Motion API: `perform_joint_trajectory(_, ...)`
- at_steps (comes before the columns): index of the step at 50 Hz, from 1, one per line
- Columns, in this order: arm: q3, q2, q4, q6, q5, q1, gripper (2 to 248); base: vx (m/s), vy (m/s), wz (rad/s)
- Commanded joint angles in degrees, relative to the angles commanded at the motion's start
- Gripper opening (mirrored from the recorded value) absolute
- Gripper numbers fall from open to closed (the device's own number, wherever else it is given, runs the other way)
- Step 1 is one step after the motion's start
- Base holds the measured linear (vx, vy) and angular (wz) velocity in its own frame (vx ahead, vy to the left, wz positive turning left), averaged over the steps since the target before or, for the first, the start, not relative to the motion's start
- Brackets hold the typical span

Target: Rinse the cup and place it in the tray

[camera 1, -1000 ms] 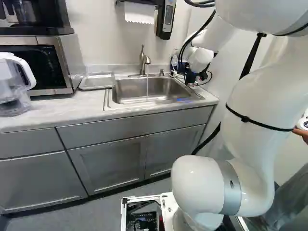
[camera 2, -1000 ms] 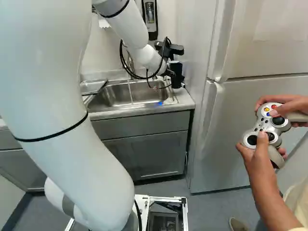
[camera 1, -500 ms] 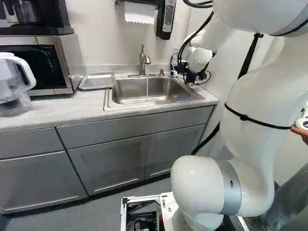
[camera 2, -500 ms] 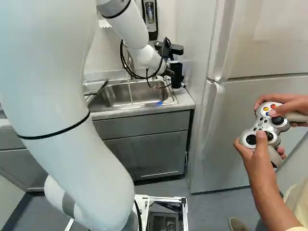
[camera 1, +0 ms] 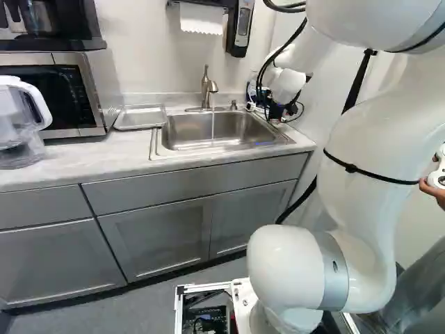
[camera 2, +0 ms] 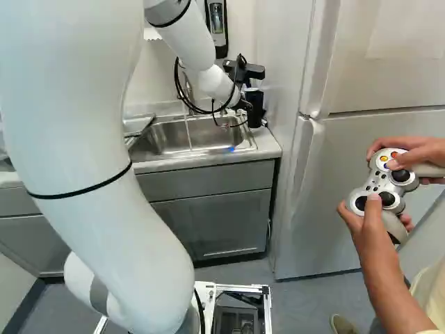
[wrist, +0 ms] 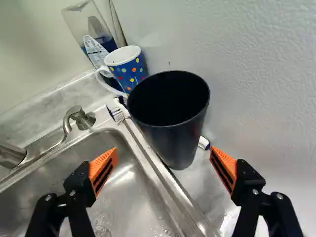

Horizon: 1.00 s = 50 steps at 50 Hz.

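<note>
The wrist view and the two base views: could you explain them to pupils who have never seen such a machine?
The machine is a white robot arm on a moving base. Two cameras on the base, behind the arm, look ahead at a sink and a tray beside it. The third sits on the wrist, looking along the gripper, whose two orange-padded fingers stand open. Ahead of them, a dark cup stands beside the basin, with a brush and a spotted mug beyond. The gripper holds nothing.
</note>
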Motion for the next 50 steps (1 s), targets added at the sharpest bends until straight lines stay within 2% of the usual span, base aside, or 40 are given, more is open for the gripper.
perform_joint_trajectory(32,0.03,0.03,0.0,0.0,3.83,0.05,247,0.0,0.0,0.0)
perform_joint_trajectory(50,0.45,0.42,0.0,0.0,5.75,0.79,247,0.0,0.0,0.0)
